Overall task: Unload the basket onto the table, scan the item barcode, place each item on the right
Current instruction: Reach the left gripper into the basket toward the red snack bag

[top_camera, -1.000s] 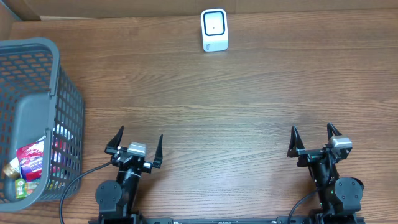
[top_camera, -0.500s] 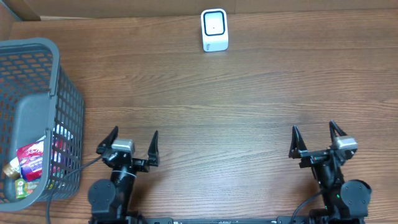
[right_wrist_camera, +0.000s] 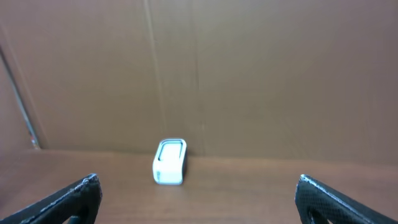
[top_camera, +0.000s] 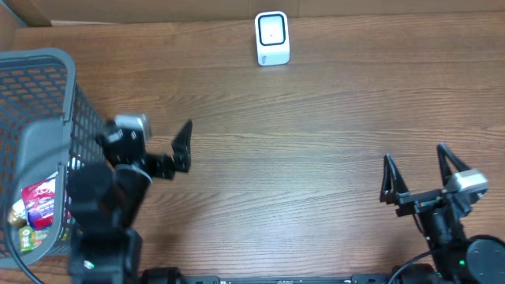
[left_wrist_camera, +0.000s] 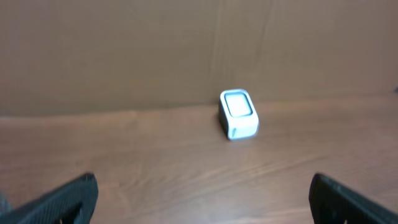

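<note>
Grey mesh basket holds packaged items

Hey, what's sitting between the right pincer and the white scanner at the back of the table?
Nothing. Only bare wooden table lies between the right pincer and the scanner, clearest in the overhead view.

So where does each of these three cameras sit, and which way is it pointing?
Overhead: fixed above the table, looking straight down; the white scanner, the grey basket, the left gripper and the right gripper show.
Left wrist: on the left arm, looking level across the table at the cardboard wall; its own fingertips fill the bottom corners.
Right wrist: on the right arm, facing the same way; its fingertips show likewise.
Shared: all three see the scanner.
</note>
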### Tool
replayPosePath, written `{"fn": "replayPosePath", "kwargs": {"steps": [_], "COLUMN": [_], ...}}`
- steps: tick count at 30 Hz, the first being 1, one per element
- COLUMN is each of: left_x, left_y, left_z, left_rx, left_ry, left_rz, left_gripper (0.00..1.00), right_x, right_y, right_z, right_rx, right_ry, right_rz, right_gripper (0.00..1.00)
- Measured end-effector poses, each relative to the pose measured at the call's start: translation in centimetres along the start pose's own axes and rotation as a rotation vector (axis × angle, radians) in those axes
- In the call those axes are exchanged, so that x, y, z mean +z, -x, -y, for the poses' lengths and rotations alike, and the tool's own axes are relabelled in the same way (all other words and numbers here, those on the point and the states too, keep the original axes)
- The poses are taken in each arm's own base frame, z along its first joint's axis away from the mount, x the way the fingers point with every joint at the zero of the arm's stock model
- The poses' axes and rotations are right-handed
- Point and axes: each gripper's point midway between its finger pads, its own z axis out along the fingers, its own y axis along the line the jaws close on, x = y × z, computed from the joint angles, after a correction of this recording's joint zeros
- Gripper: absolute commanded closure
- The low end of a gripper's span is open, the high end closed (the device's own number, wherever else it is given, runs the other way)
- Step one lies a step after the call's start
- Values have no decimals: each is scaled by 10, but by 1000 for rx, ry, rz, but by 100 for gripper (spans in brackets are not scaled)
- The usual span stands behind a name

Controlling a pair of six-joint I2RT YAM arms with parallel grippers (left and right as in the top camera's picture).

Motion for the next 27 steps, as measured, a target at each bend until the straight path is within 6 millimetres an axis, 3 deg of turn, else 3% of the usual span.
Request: {"fn": "replayPosePath", "kwargs": {"steps": [6,13,18,20,23,25,27], "left_x": [4,19,27,33,40,40,32], "left_y": [40,73,58,55,51,48,51], "left_z": [9,8,11,12,10,4,-15], "left_rx": [-68,-98,-128,-137,-151,-182,-243], "left_ry": [-46,-57,-86,-97,-99,-54,61], "left_rz": [-237,-332,-409,-423,-442,-462,-467], "left_gripper": [1,1,1,10,12,15,23], "right_x": [18,46,66,76,86,90,94], "right_y": [30,38,31,25,6,-4,-11], "right_z": [-9,-11,-6,-4,-4,-6,-8], "right_rx": [38,107,142,149,174,193,209], "right_ry": [26,21,-2,-5,5,24,42], "right_rz": [-194,-495,-678,-711,-784,-823,-848], "right_gripper": [0,0,0,0,0,0,0]}}
